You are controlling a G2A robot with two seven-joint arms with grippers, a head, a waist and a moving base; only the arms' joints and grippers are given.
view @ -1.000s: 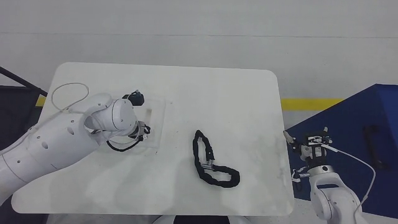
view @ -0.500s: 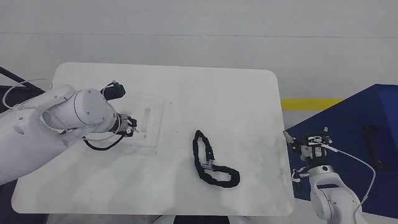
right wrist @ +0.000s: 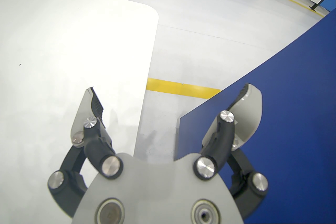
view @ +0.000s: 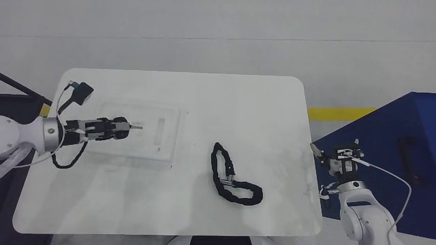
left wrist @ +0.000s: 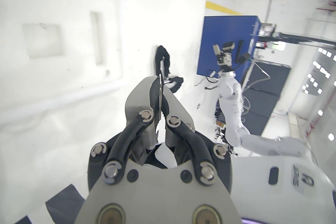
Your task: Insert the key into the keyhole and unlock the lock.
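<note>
Two grippers show in the top view, and only one carries anything. The left gripper [view: 125, 127] is clamped on the key [view: 136, 128], whose metal tip juts out ahead of the fingers over a white moulded tray [view: 176, 151]. The chain lock [view: 231, 177], a black sleeved loop, lies on the surface [view: 272, 109] well ahead of that gripper and off to one side, apart from the tray. The right gripper [view: 344, 155] sits past the surface's edge, far from the lock. I judge that the key is secured and the step in hand is bringing it to the lock; insertion is not yet begun.

In the left wrist view, the left gripper [left wrist: 159, 86] is pinched narrow on the key [left wrist: 159, 97], a thin blade held edge-on. The chain lock [left wrist: 164, 64] lies beyond the fingertips, roughly in line with the blade. The tray [left wrist: 119, 25], with two sunken pockets, lies off to one side of it. The next move probably calls for finding the lock body, whose keyhole is too small to make out, and lining the blade up with it. Since the lock lies loose, it may need steadying.

In the right wrist view, the right gripper [right wrist: 169, 93] is spread wide and holds nothing. One finger is over the surface [right wrist: 65, 38] and the other is in front of a blue panel [right wrist: 275, 104]. Ahead is a grey floor [right wrist: 210, 12] crossed by a yellow line [right wrist: 183, 87].
</note>
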